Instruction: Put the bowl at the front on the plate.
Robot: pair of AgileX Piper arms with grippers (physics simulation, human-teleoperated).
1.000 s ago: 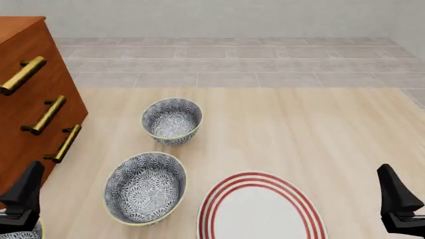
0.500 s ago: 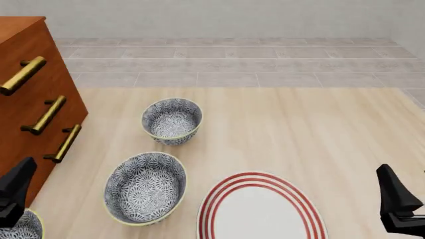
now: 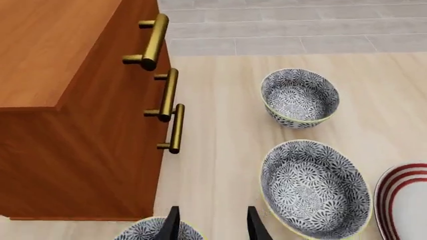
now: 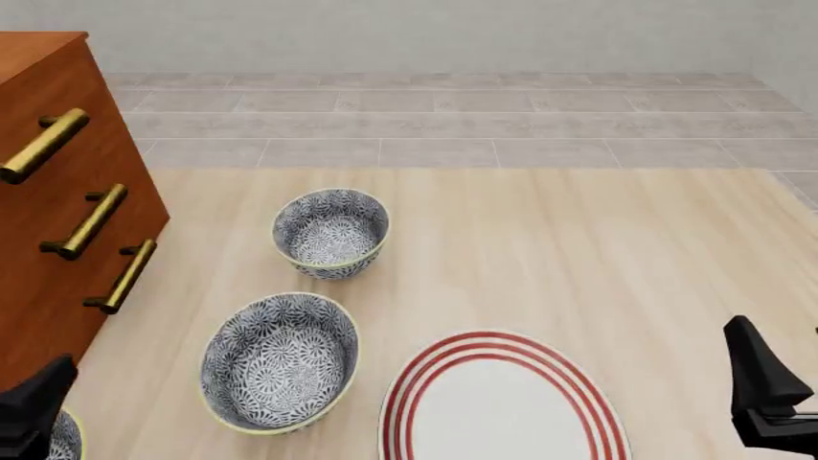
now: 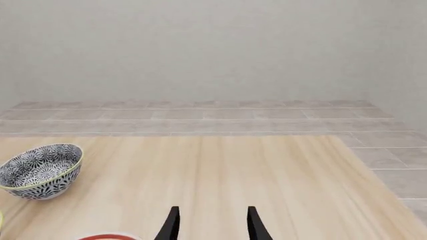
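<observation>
Now the round, deep white bowl with dark blue-grey floral pattern [image 4: 61,439] sits at 7 o'clock, under the released left gripper [image 3: 211,225]; right gripper [image 5: 211,224] released.

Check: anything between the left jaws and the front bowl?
No. In the left wrist view the left gripper hangs just above the bowl at the picture's edge; only part of the bowl's rim and bare table show between the open jaws.
</observation>
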